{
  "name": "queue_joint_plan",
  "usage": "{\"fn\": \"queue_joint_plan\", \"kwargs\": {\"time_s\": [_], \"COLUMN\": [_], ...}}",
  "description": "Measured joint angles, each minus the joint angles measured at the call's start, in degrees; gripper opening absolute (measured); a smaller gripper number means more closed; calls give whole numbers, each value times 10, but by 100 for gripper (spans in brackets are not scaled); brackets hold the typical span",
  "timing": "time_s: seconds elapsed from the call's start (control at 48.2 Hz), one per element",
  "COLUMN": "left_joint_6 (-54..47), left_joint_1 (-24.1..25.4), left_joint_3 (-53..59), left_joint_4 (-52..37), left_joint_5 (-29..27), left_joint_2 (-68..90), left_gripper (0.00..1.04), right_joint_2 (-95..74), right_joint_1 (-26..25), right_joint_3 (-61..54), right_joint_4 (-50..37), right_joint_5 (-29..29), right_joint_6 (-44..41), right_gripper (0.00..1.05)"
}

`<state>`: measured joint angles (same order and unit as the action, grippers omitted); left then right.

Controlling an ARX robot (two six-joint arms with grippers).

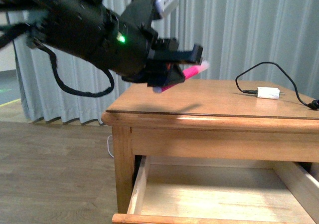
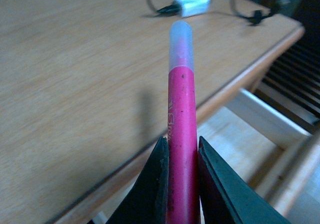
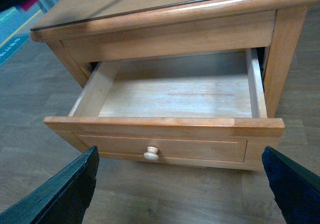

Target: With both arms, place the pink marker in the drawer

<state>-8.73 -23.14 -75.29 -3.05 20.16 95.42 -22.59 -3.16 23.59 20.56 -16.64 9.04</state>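
Observation:
My left gripper (image 1: 172,77) is shut on the pink marker (image 1: 192,73) and holds it in the air above the left part of the table top. In the left wrist view the marker (image 2: 181,109) stands between the two black fingers (image 2: 159,184), cap end pointing away, over the table's front edge. The wooden drawer (image 1: 214,194) is pulled open below, its pale inside bare. In the right wrist view the drawer (image 3: 175,92) shows with its round knob (image 3: 151,153). My right gripper (image 3: 182,184) is open, in front of the drawer front, touching nothing.
A white charger plug (image 1: 267,92) with a black cable (image 1: 269,67) lies at the back right of the table top (image 1: 199,102). Grey curtains hang behind. Wooden floor (image 1: 55,174) lies left of the table.

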Motion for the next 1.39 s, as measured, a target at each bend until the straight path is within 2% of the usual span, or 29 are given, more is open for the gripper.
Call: {"fn": "queue_joint_plan", "kwargs": {"time_s": [0.104,0.207,0.581,0.726,1.12,1.183,1.39], "left_joint_6": [-41,-92,-157,-165,-162,-159,-130], "left_joint_1": [-5,-13,-58,-74,-83,-84,-83], "left_joint_3": [40,71,123,122,110,109,125], "left_joint_4": [2,6,-40,-52,-83,-82,-105], "left_joint_5": [41,43,-13,-55,-94,-93,-102], "left_joint_2": [-53,-69,13,69,143,144,104], "left_gripper": [14,14,14,14,14,23,69], "right_joint_2": [0,0,0,0,0,0,0], "right_joint_1": [0,0,0,0,0,0,0], "right_joint_3": [0,0,0,0,0,0,0], "right_joint_4": [0,0,0,0,0,0,0], "right_joint_5": [0,0,0,0,0,0,0], "right_joint_6": [0,0,0,0,0,0,0], "right_gripper": [96,96,96,96,96,96,96]}}
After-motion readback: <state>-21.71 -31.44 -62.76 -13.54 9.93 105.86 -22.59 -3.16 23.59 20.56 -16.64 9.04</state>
